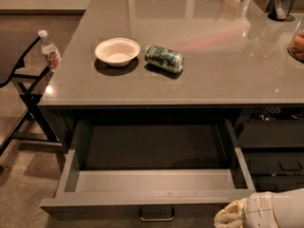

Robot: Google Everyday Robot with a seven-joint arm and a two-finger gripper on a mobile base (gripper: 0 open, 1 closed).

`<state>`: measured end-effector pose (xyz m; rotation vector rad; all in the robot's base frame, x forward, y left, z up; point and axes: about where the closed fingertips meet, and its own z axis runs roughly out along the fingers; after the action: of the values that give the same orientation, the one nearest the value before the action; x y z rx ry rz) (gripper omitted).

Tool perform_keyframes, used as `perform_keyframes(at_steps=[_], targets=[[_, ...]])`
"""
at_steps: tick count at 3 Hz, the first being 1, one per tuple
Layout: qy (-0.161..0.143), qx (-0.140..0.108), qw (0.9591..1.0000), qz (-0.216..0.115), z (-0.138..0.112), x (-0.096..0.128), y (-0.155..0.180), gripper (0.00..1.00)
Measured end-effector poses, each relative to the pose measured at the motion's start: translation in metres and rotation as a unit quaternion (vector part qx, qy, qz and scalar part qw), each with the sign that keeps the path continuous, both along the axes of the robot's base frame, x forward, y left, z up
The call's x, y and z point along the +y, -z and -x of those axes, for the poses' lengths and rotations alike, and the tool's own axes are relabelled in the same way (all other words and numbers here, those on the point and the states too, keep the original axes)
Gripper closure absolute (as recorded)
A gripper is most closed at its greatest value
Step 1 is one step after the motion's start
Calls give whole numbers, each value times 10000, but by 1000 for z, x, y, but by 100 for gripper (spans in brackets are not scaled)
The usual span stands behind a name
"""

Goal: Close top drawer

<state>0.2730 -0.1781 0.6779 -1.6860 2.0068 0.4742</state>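
Observation:
The top drawer (pixel 156 186) is pulled far out from under the grey counter, wide and shallow, with a lighter grey, empty inside. Its small silver bar handle (pixel 156 216) sits centred on the flat front at the bottom edge of the view. My gripper (pixel 230 217) is the cream-coloured shape at the bottom right, just in front of the drawer's front right corner and to the right of the handle, partly cut off by the frame.
On the counter (pixel 213 56) lie a white bowl (pixel 117 51) and a green can (pixel 164 58) on its side. A water bottle (pixel 49 50) stands on a dark stand at left. Narrower dark drawers (pixel 273 146) sit at right.

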Motion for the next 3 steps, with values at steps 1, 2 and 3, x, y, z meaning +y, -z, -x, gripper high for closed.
perform_keyframes(at_steps=[1, 2, 3], targets=[[123, -3, 9999, 100, -10, -2, 20, 100], [139, -24, 9998, 109, -12, -2, 20, 81], [139, -24, 9998, 109, -12, -2, 20, 58]])
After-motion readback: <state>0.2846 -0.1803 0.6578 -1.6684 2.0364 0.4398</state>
